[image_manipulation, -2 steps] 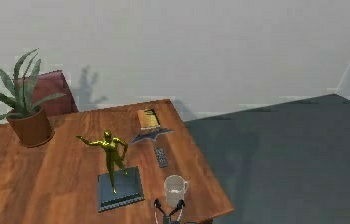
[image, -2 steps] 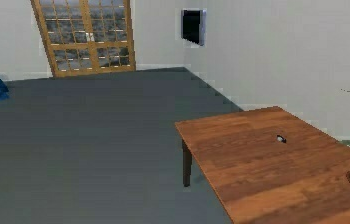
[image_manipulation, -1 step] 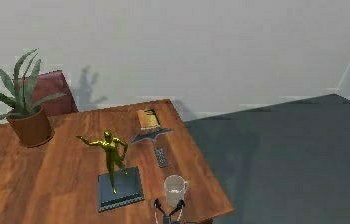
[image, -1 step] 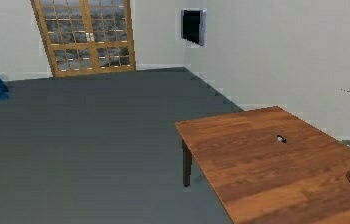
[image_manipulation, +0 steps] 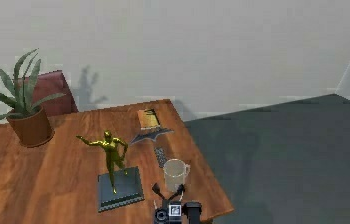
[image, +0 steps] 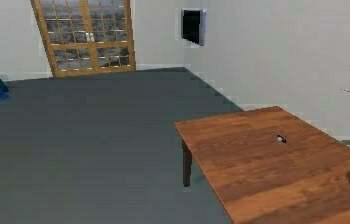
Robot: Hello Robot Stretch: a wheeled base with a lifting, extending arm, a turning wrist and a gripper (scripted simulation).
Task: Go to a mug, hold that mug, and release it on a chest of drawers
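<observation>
In the arm side view we see a wooden worktop (image_manipulation: 53,175) set against a pale wall. Near its front edge a pale, see-through mug (image_manipulation: 176,173) stands upright on the wood. Just below the mug, at the picture's bottom edge, is the tool (image_manipulation: 173,208) with its white marked squares. The mug stands right at the tool's far end, so we cannot tell whether the tool holds anything or touches the mug.

Left of the mug, a gold figure statue (image_manipulation: 108,148) stands on a dark flat base. Just beyond the mug lies a small dark bar (image_manipulation: 160,157), perhaps a remote, and farther out a flat book-like thing (image_manipulation: 151,122). A potted plant (image_manipulation: 25,110) sits at the worktop's far left, with a dark red chair (image_manipulation: 51,90) behind it.

In the forward view, a grey floor (image: 83,140) runs to a wooden glazed double door (image: 83,35). A dark screen (image: 192,26) hangs on the wall, and the worktop's corner shows at lower right.
</observation>
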